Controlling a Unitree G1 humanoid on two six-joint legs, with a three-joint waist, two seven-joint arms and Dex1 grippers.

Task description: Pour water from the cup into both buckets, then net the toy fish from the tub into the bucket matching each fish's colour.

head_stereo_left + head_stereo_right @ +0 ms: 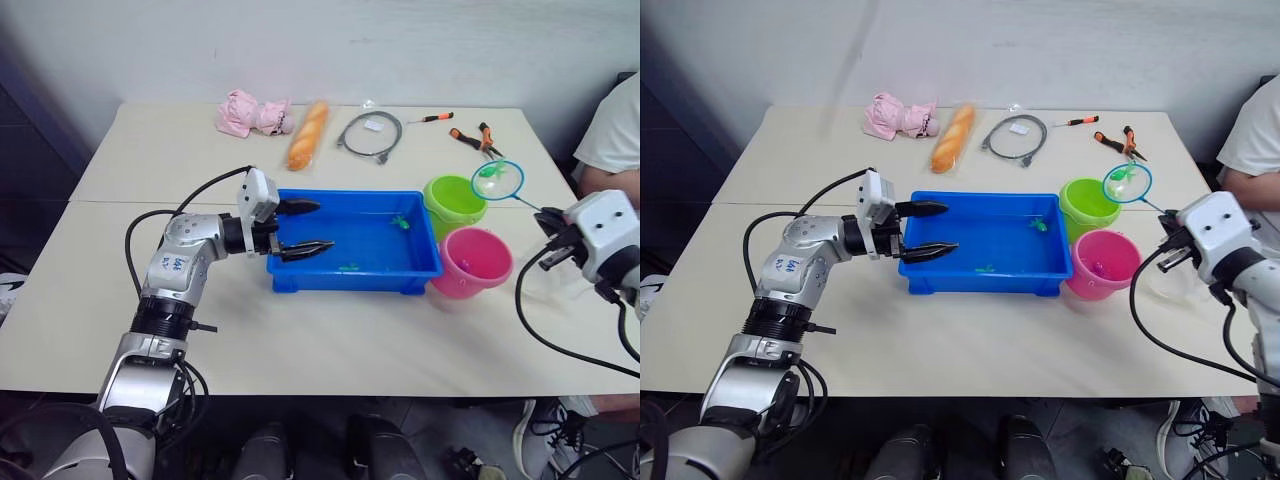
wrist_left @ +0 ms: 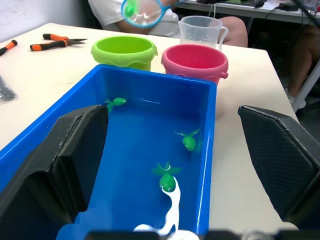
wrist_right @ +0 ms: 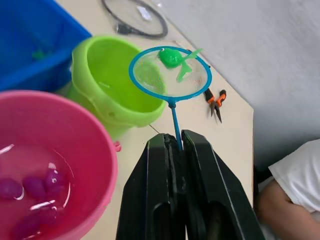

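Observation:
The blue tub sits mid-table with three green toy fish in it. My left gripper hovers open over the tub's left end, holding nothing. To the tub's right stand the lime green bucket and, nearer me, the pink bucket, which holds water and magenta fish. My right gripper is shut on the handle of the net. The net's blue hoop hangs by the green bucket's far rim with a green fish in its mesh. The clear cup stands to the right of the pink bucket.
Along the table's far edge lie a pink plush toy, a bread loaf, a coiled grey cable, a screwdriver and orange-handled pliers. A person in white sits at the right end.

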